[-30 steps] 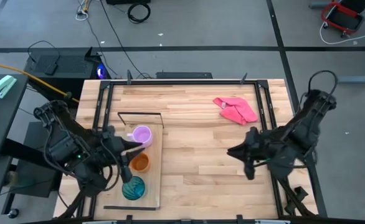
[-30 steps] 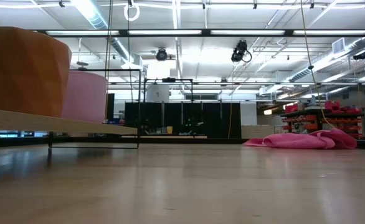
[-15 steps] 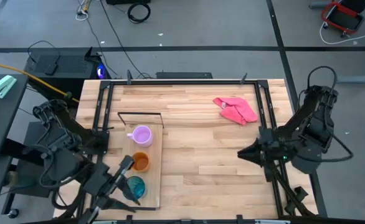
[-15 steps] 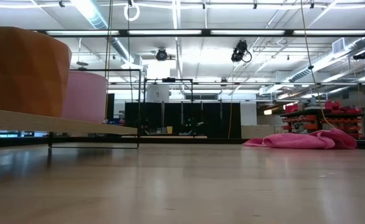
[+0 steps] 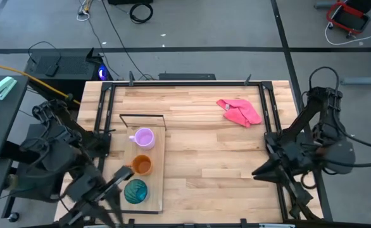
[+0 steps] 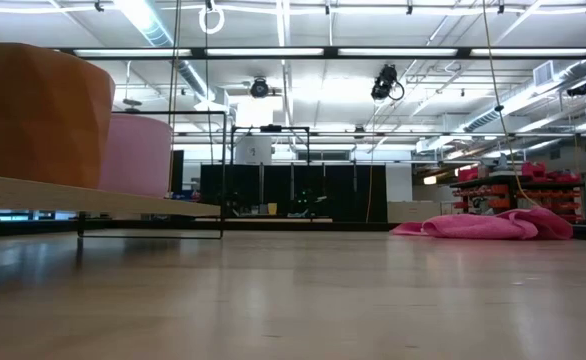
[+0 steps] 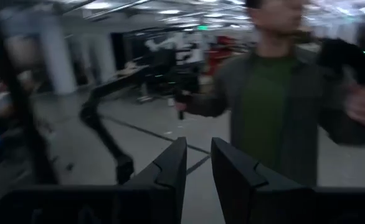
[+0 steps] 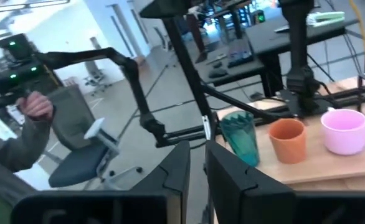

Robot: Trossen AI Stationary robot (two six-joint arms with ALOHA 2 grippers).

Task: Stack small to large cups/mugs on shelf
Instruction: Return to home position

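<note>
The light-wood shelf [image 5: 158, 158] lies at the table's left, with its black wire frame [image 5: 142, 116] at the far end. On it, three vessels stand on their bases in a row. The lilac mug [image 5: 144, 137] is farthest, the orange mug [image 5: 141, 165] is in the middle, and the teal tumbler [image 5: 135, 190] is nearest. All three also show in the right wrist view: tumbler [image 8: 240, 137], orange mug [image 8: 287, 140], lilac mug [image 8: 343, 130]. My left gripper [image 5: 118, 175] is open and empty, just left of the teal tumbler and above the shelf's left edge. My right gripper [image 5: 256, 172] is part open and empty at the table's right.
A pink cloth [image 5: 239, 111] lies crumpled at the far right of the slatted table [image 5: 204, 152]. Black rails [image 5: 268, 107] run along the table's sides. A person [image 7: 276, 93] stands in the room at the table's near side.
My left gripper has drawn back from above the orange mug toward the table's near left corner. My right gripper has withdrawn from the table's middle toward its right and near edges. The three vessels have stayed where they were on the shelf.
</note>
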